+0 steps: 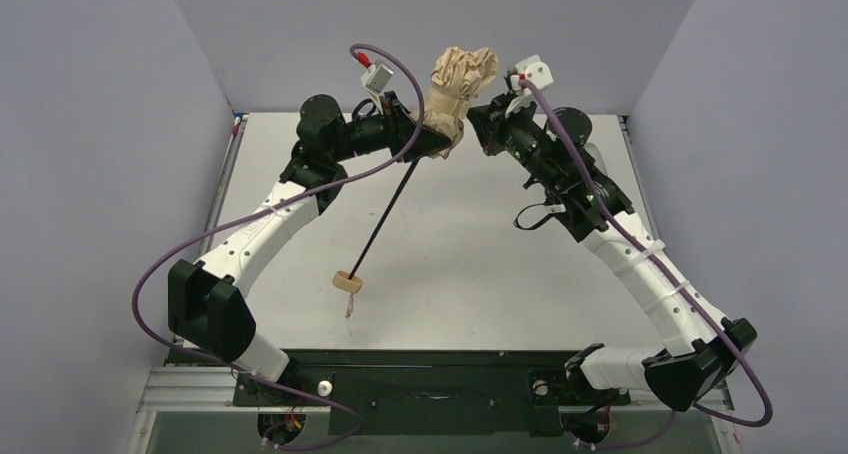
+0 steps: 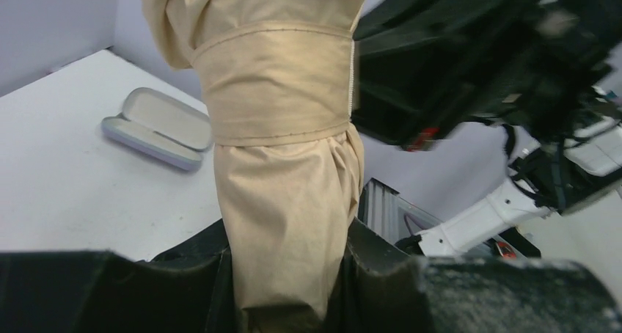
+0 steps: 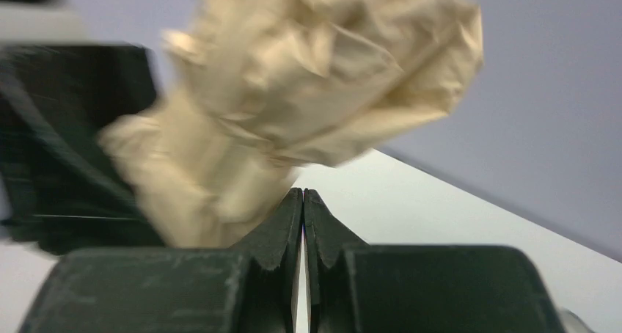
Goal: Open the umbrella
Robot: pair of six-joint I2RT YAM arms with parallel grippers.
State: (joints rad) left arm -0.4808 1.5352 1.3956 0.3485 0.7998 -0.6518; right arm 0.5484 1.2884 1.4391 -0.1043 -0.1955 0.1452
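The tan umbrella [image 1: 460,84] is held up in the air, its canopy still bunched and folded. Its thin black shaft [image 1: 385,219] slants down to the small tan knob handle [image 1: 346,282], which hangs above the table. My left gripper [image 1: 425,134] is shut on the lower part of the folded canopy [image 2: 282,164], with a fabric band [image 2: 275,83] wrapped round the canopy above the fingers [image 2: 389,267]. My right gripper [image 1: 478,124] is shut and empty, its tips [image 3: 303,197] just right of the crumpled canopy top [image 3: 293,91]. Whether they touch the fabric I cannot tell.
A pale lavender capsule case [image 2: 158,126] lies open on the white table [image 1: 480,254] behind the umbrella. The right arm's black wrist [image 2: 455,61] sits close beside the canopy. Grey walls enclose the table on three sides.
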